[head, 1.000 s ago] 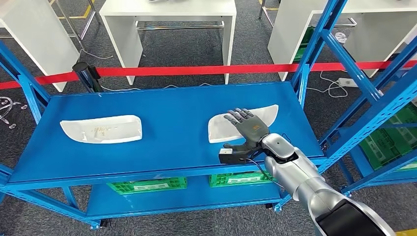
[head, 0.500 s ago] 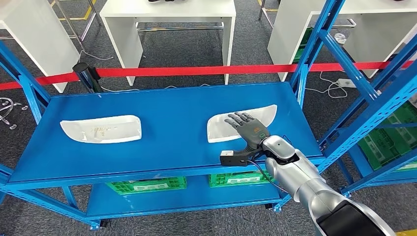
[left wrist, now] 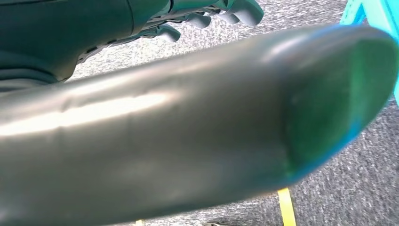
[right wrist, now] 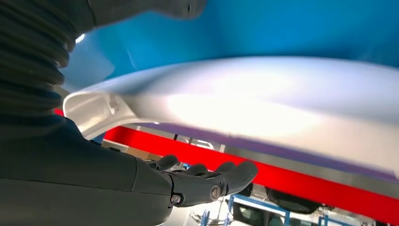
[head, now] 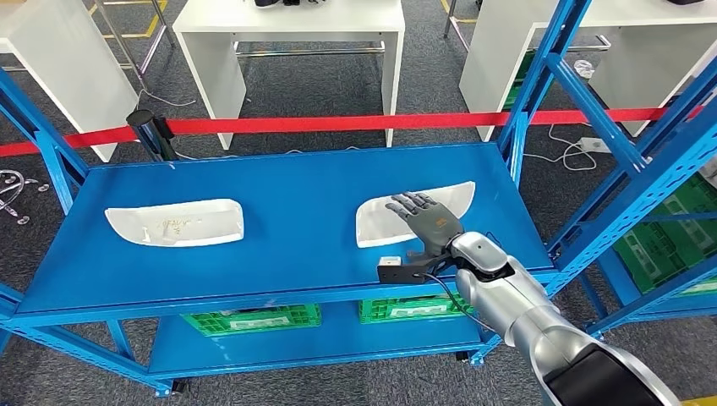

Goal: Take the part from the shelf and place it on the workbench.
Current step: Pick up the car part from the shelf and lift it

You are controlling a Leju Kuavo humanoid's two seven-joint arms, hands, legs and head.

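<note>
Barely shifted since a second ago, my right hand (head: 429,227) sits flat over the near edge of the white part (head: 376,222) with fingers spread, holding nothing, the part lying on the blue shelf (head: 296,194), a second white part (head: 175,222) well apart, left hand (left wrist: 207,16) unclear.

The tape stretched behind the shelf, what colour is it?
Red. The tape shows best in the head view, running across behind the blue shelf.
</note>
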